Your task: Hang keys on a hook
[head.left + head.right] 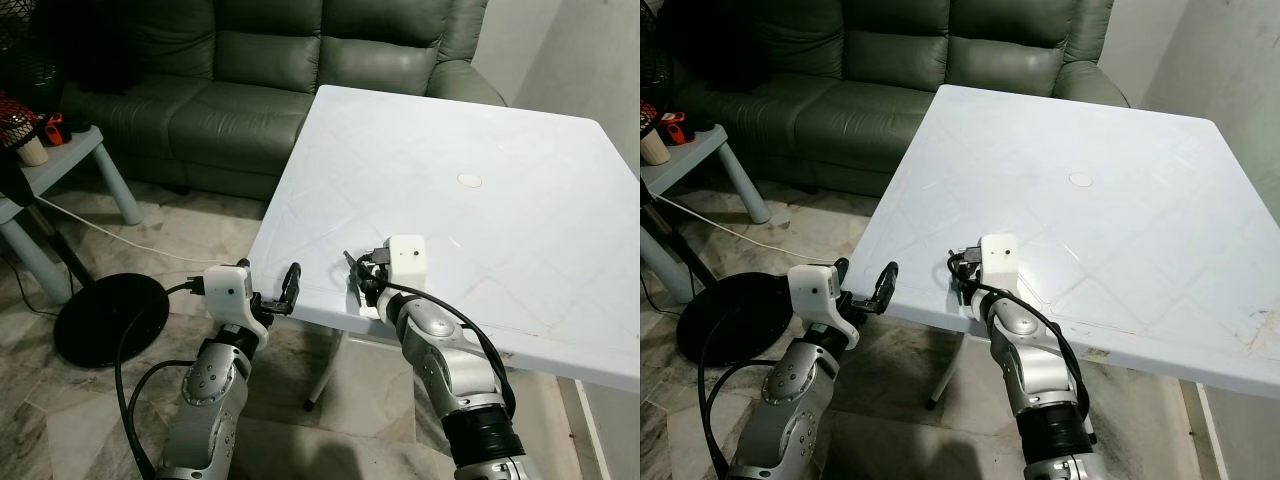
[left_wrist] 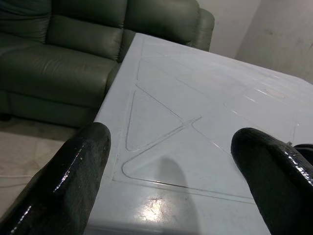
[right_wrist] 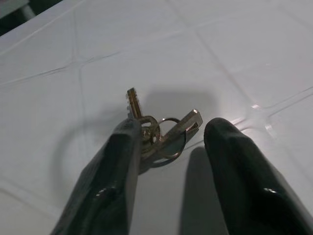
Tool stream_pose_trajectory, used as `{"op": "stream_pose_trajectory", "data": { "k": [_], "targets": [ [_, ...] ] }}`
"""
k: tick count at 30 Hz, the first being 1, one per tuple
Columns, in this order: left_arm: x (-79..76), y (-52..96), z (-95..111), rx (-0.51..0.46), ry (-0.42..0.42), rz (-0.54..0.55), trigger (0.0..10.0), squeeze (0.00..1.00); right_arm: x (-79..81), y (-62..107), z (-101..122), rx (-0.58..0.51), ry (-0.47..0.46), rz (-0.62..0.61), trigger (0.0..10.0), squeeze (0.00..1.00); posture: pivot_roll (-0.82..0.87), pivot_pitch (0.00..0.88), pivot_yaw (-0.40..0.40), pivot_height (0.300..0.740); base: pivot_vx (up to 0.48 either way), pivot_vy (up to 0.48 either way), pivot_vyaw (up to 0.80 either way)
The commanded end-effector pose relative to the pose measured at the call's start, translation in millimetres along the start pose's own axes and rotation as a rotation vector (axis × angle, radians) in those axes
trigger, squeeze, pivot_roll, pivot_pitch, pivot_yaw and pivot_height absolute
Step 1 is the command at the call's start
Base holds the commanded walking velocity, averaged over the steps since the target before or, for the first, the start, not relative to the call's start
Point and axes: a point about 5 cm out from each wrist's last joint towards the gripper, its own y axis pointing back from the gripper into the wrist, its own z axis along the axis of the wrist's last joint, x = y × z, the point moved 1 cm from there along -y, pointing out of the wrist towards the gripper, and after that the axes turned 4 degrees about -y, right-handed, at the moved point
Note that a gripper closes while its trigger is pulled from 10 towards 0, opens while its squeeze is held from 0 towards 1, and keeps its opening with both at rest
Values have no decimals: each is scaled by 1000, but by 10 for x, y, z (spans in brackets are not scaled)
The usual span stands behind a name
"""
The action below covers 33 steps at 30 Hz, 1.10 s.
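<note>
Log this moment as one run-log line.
phase: reaching for keys | right gripper: open, fingers either side of keys on white table | left gripper: open, at table's near edge | hook: none seen

— What's near the front edge of the white table [image 1: 1120, 160]?
— The right gripper [image 1: 958, 272], low over its near-left corner, fingers hard to make out.
— And the left gripper [image 1: 866, 287]?
— Just off that corner, fingers apart, above the tiled floor [image 1: 820, 225].
— Behind?
— A green sofa [image 1: 890, 60].
</note>
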Motion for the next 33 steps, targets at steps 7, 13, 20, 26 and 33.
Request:
{"op": "stream_pose_trajectory", "data": {
  "k": [7,13,20,26,33],
  "targets": [
    [-51,-6,11,2,11,-7,10000,0,-35,34,30,-5,4,-10,0,0,-25,97,-61,732,0,0,0],
    [-43,-8,11,2,10,-5,10000,0,-26,49,23,-5,0,1,0,0,-24,99,-61,732,0,0,0],
    [-42,-9,10,3,12,-4,10000,0,-11,62,19,-5,-16,15,0,0,-24,97,-61,732,0,0,0],
    [-41,-11,7,5,13,-5,10000,0,-6,74,35,-24,-41,17,0,0,-24,92,-61,732,0,0,0],
    [-59,-19,9,3,13,-12,10000,0,-36,61,76,-35,-112,15,10000,149,-25,82,-59,732,0,0,0]
  ]
}}
